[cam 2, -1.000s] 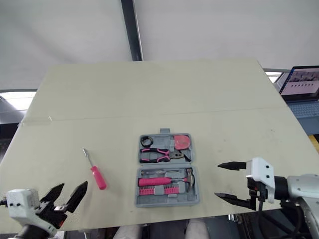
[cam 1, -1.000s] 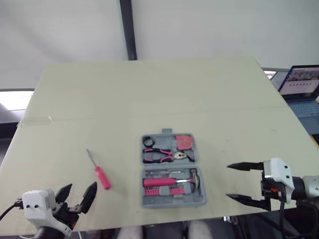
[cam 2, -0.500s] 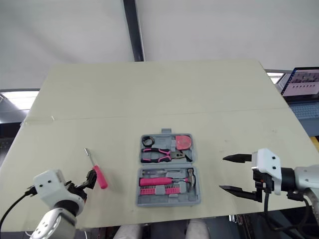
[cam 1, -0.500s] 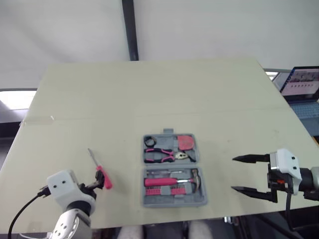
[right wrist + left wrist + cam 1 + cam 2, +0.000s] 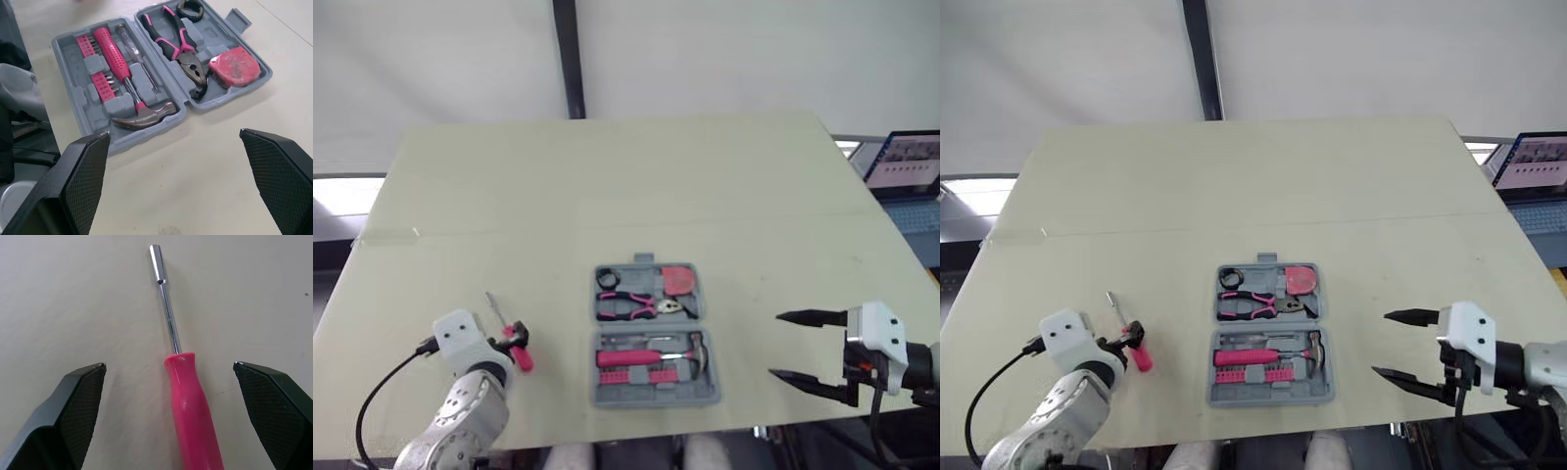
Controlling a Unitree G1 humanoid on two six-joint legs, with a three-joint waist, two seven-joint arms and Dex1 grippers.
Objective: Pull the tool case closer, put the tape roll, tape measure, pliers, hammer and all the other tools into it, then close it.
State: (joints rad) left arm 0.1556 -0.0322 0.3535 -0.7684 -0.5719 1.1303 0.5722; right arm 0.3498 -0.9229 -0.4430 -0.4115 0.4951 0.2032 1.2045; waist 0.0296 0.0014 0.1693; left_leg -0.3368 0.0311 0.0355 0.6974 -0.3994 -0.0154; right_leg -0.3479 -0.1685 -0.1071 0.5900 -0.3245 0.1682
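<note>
Counter first, pale and broad, and at its near middle sits the grey case, lying open flat with both halves facing up, which is just how you want it for dropping tools in. Right jaws, spread wide, hover off the case's right side near the counter's front edge and point toward it; my read is they're placed for the lid-closing job. Left jaws, wide too, straddle the one tool outside, clear of it on both sides and lined up for a pinch on the handle. Inside the case, the hammer fills the near half, the pliers lie across the far half, the tape measure sits just beside their nose, and the tape roll is tucked in the far left corner. And the straggler: the screwdriver rests on the counter well left of the case, pink handle nearest the robot. From the head, the left wrist covers part of that handle, and I can't tell which slot is free for it.
</note>
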